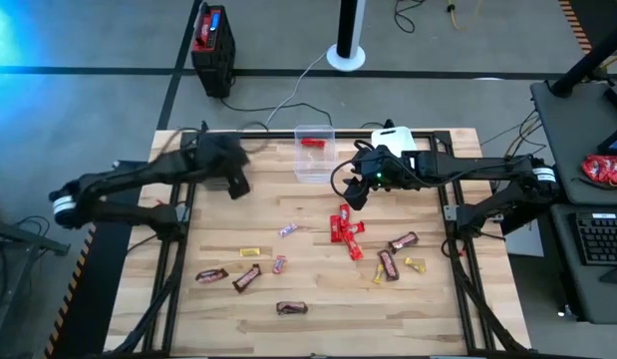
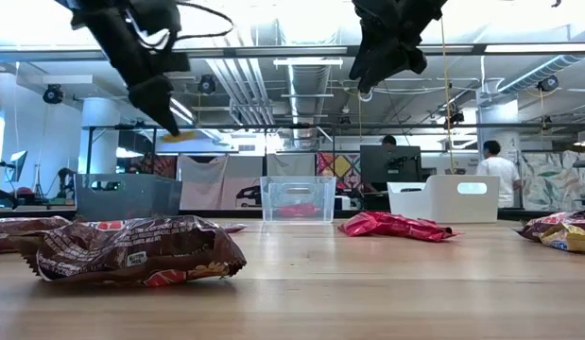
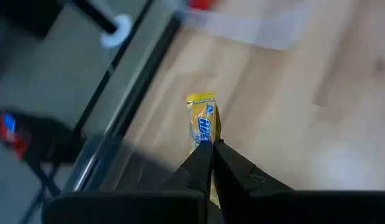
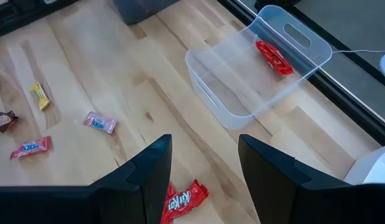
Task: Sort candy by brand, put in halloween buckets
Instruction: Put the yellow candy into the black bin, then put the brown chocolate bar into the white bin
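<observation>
On the wooden table [image 1: 318, 299] the left gripper [image 3: 211, 146] is clenched on a yellow candy [image 3: 203, 118] lifted above the dark grey bin [image 2: 127, 195] for dropping, while the right gripper [image 4: 204, 165], released, hovers over red bars [image 4: 183, 200] just short of the clear bin [image 4: 254, 68].

the right gripper [image 4: 201, 180] hangs above the wooden table [image 4: 148, 81] with fingers spread, a red bar [image 4: 183, 200] below between them. the clear bin [image 4: 254, 68] holds one red candy [image 4: 273, 57]. a yellow piece [image 4: 39, 95], a pink piece [image 4: 99, 122] and a red piece [image 4: 30, 148] lie apart.
</observation>
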Tool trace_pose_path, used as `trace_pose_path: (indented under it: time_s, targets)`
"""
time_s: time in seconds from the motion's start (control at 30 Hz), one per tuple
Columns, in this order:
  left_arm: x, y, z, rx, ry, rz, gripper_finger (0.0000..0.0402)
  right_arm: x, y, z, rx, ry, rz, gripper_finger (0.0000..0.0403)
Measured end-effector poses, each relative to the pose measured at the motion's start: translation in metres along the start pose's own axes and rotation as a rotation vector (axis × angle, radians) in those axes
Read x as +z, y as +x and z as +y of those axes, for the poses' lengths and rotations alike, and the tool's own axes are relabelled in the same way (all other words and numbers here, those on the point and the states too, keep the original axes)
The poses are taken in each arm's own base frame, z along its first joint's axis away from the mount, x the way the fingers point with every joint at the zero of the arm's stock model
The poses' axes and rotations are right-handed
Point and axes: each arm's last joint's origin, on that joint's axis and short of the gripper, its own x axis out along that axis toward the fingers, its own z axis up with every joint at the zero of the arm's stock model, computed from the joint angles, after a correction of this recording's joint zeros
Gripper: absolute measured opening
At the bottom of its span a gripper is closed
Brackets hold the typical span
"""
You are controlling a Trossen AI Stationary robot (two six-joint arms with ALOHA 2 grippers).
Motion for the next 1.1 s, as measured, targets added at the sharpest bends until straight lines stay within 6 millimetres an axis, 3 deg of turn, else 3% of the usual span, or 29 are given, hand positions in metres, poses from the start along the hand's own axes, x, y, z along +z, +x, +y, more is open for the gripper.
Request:
trace_pose_path:
  time_s: [0.2, 0.37, 0.8, 0.97, 1.1]
  targets:
    - [-0.022, 0.0, 0.04, 0.123, -0.21, 0.098, 0.0, 0.001, 0.0, 0.0, 0.003, 0.003, -0.007, 0.018]
    - [-0.035, 0.012, 0.053, 0.134, -0.347, 0.163, 0.0, 0.003, 0.001, 0.001, 0.012, 0.016, -0.027, 0.018]
    - [-0.04, 0.026, 0.053, 0.097, -0.382, 0.234, 0.0065, 0.004, 0.001, 0.002, 0.019, 0.02, -0.036, 0.018]
    - [-0.038, 0.016, 0.049, 0.075, -0.381, 0.183, 0.0079, 0.004, 0.001, 0.002, 0.02, 0.003, -0.036, 0.018]
    - [-0.03, -0.002, 0.037, -0.03, -0.373, 0.048, 0.008, 0.005, 0.001, 0.004, 0.061, -0.039, -0.04, 0.018]
